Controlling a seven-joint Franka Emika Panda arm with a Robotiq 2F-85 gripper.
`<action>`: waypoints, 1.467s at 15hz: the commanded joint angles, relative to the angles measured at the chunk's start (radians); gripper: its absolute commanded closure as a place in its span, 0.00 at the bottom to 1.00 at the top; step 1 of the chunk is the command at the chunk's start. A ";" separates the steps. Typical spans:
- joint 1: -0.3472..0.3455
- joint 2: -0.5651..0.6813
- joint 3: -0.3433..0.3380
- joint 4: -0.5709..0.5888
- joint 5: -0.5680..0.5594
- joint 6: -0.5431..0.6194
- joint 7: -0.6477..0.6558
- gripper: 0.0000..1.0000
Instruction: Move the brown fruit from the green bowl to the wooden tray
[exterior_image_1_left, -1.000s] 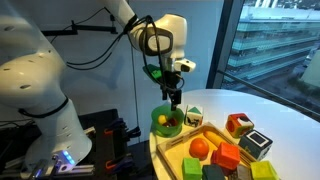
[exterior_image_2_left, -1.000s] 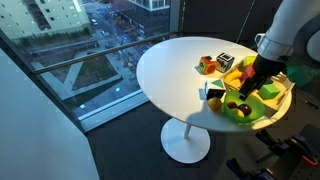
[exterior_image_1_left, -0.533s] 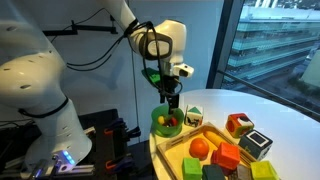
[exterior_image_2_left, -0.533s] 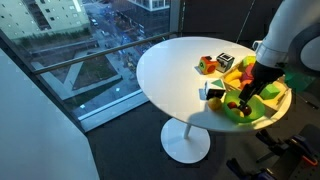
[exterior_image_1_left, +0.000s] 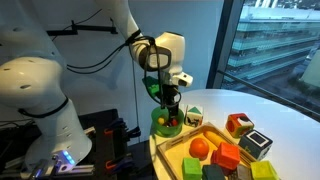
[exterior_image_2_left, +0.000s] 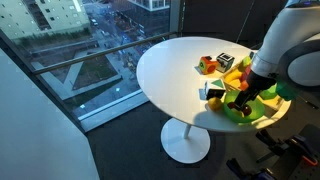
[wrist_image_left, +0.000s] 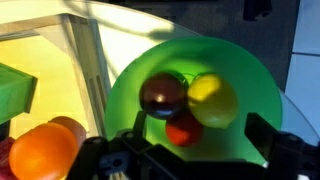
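Observation:
The green bowl fills the wrist view and stands at the table's edge in both exterior views. In it lie the dark brown fruit, a yellowish item and a small red item. My gripper is open, fingers low over the bowl on either side of the fruits, touching none. It hangs just above the bowl in both exterior views. The wooden tray lies beside the bowl, its pale rim also in the wrist view.
An orange fruit and several coloured toy blocks lie in the tray. More blocks stand on the round white table. A window is close behind.
My gripper has come down toward the green bowl over the last second. The fruits and blocks have not moved.

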 joint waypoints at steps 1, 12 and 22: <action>0.008 0.028 -0.009 -0.008 0.075 0.063 -0.051 0.00; 0.016 0.091 0.006 -0.005 0.262 0.108 -0.157 0.00; 0.012 0.118 0.002 -0.003 0.222 0.139 -0.132 0.60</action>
